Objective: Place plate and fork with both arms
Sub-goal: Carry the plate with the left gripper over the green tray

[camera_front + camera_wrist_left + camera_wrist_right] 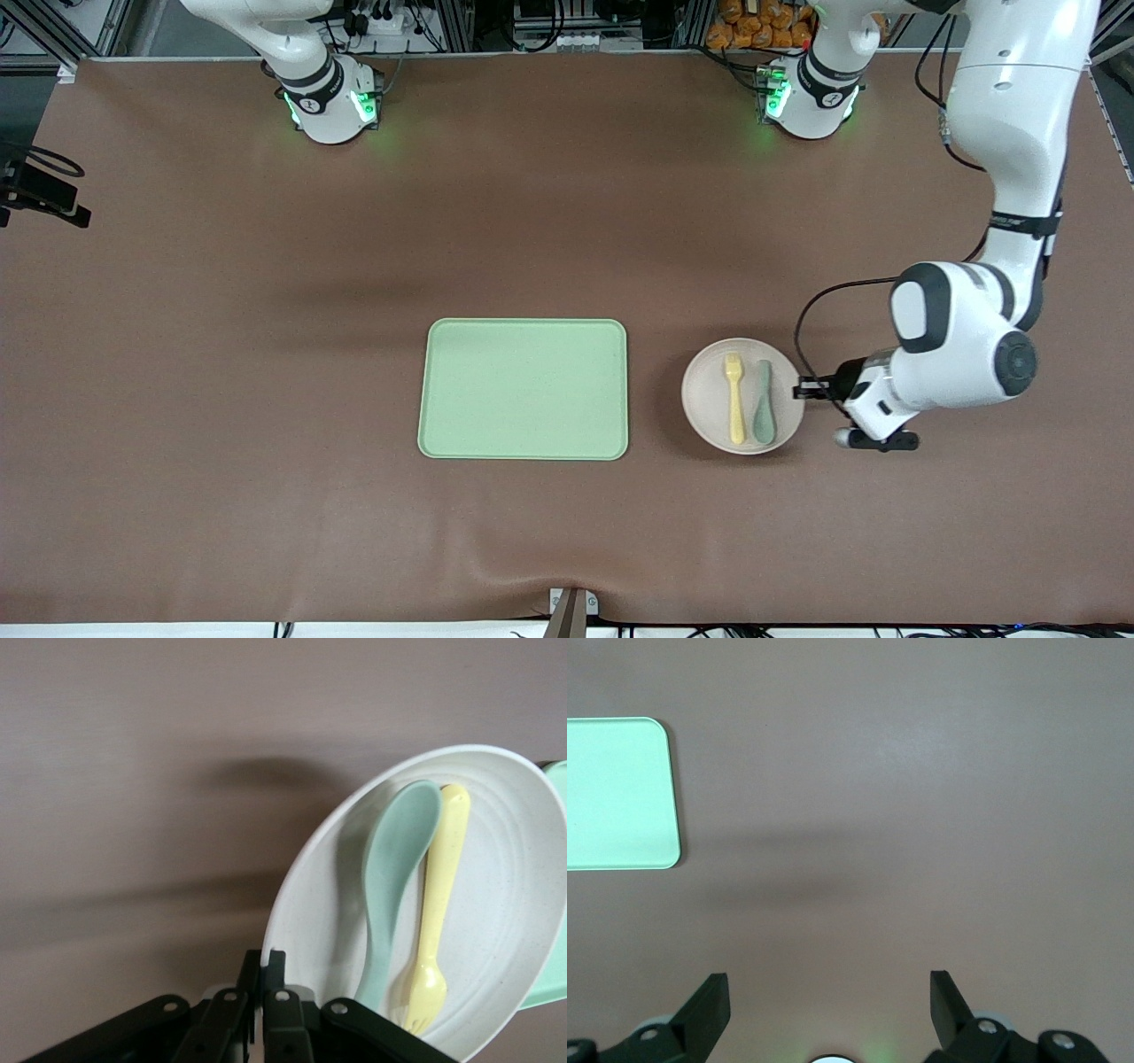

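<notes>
The off-white plate [709,394] is held up in the air toward the left arm's end of the table, beside the green tray [523,388]. The pale yellow fork [734,399] and a grey-green spoon [764,403] lie side by side in it. My left gripper [802,387] is shut on the plate's rim on the side away from the tray. In the left wrist view its fingers [267,961] pinch the rim of the plate [505,904], with the fork [434,921] and spoon [390,886] just past them. My right gripper [828,1001] is open and empty over bare table. It is at the left edge of the front view.
The light green rectangular tray sits mid-table, and one end shows in the right wrist view [616,793]. Brown table cover lies all around it. The two arm bases stand along the table edge farthest from the front camera. A grey bracket [571,611] sits at the nearest edge.
</notes>
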Tool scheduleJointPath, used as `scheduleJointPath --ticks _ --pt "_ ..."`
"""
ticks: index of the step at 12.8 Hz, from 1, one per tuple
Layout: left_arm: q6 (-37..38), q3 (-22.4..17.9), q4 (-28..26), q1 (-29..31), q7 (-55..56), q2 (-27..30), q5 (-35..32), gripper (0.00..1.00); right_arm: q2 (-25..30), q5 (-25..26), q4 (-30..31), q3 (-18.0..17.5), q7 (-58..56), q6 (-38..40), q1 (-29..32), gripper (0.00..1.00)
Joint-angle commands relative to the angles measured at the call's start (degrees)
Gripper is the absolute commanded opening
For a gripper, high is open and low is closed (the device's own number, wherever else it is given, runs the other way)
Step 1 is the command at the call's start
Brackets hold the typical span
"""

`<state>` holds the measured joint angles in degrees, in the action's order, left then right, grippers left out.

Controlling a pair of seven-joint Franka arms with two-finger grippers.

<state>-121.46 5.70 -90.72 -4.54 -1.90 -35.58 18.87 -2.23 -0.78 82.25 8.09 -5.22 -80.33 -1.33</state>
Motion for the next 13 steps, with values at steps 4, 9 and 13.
scheduleJointPath --ticks 4,9,13 --pt "1.06 -0.51 12.38 -9.42 11.73 -7.55 2.66 0.0 -0.05 -0.27 -0.16 -0.54 0.57 -0.01 0.63 1.0" --pt "-3.15 -0.95 15.66 -17.42 16.48 -11.7 2.66 0.0 -0.05 -0.36 -0.16 -0.54 0.57 -0.01 0.54 1.0" --pt "-8.69 -0.78 16.89 -22.26 21.65 -14.5 2.66 0.0 -0.05 -0.27 -0.16 -0.54 0.57 -0.01 0.54 1.0"
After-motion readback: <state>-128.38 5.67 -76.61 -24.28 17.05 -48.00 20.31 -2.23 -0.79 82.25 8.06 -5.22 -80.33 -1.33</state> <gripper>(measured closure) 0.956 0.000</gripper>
